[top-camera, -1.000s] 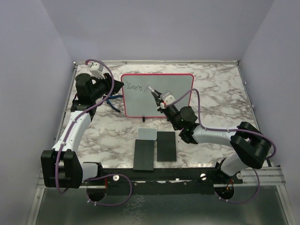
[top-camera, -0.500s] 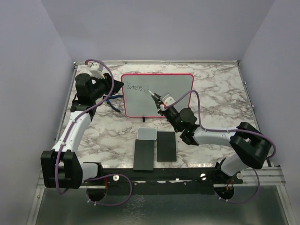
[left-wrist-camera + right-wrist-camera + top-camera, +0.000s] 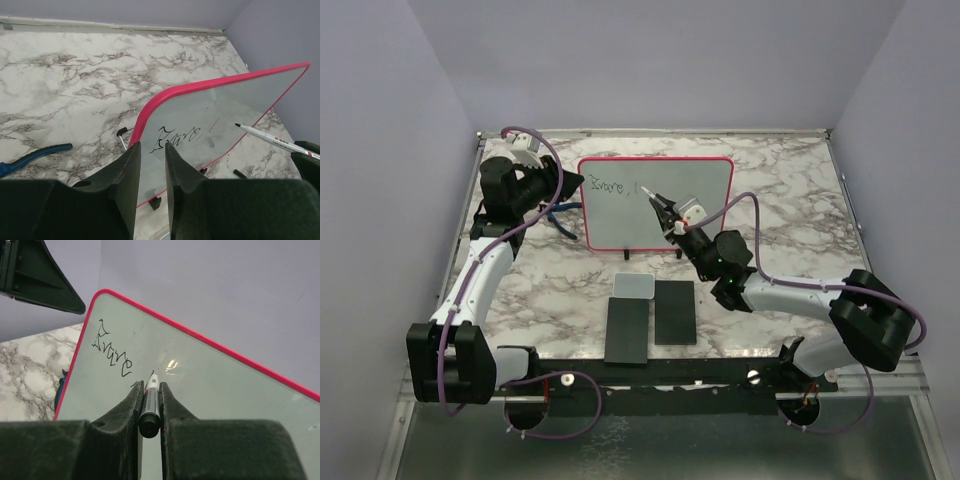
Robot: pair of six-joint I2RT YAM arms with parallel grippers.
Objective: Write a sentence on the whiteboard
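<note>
Nearest to the arms' bases, two black slabs (image 3: 625, 332) (image 3: 674, 312) lie side by side on the marble table (image 3: 790, 200). A small grey-white pad (image 3: 634, 286) sits against the far end of the left one.

Just beyond them the right arm reaches in from the right. The right gripper (image 3: 149, 388) is clenched on a marker (image 3: 149, 412), which lies lengthwise between the two fingers with its dark tip pointing away, toward the board. From the wrist view the tip sits right at the board's face, just right of the writing. I cannot tell whether it actually touches.

The whiteboard (image 3: 610, 225) stands about mid-table, slightly left of centre, upright on two small black feet (image 3: 626, 255) and leaning back a little, its red-pink rim running all the way round. The sentence (image 3: 608, 187) so far is one scrawled dark word in the upper left corner of the board, with a comma and a short single stroke a little to its right. The rest of the white face is bare.

At the board's left edge is the left gripper (image 3: 151, 157), held just off that edge, gripping nothing. In the left wrist view the rim and the white face run down behind the two fingers (image 3: 129, 172). The left arm rises from the near left corner and bends over to get there.

On the table to the left of the board, under that arm, lies a blue handle (image 3: 30, 157) of something I cannot make out.
</note>
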